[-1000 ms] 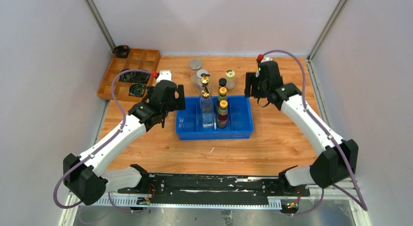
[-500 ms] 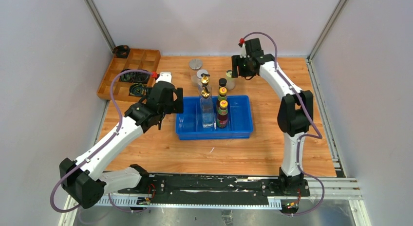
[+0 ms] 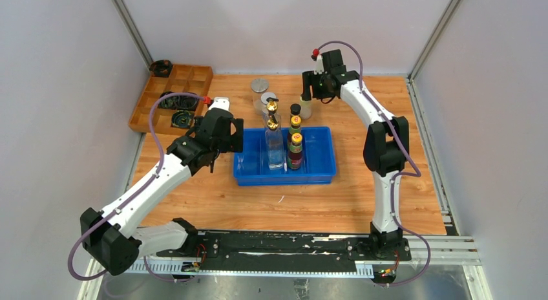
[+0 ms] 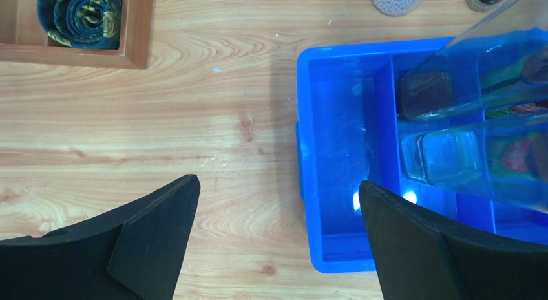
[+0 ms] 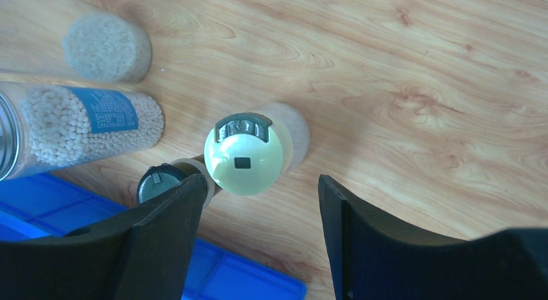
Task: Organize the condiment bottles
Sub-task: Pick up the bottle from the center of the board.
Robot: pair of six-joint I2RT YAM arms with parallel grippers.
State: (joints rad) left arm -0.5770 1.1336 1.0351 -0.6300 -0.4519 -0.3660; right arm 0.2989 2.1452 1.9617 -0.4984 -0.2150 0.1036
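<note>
Where right end effector (image 5: 258, 182) hovers, cream-lidded jar (image 3: 305, 110) shows only partly.

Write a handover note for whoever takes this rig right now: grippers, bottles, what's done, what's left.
Left gripper: open, empty, above the blue bin's left wall.
Right gripper: open, above the cream-lidded jar, not gripping it.
Done: two tall gold-spouted bottles and two yellow-capped sauce bottles stand in the bin.
Left: the cream-lidded jar, the small black-capped bottle and two silver-lidded jars are on the table behind the bin.
</note>
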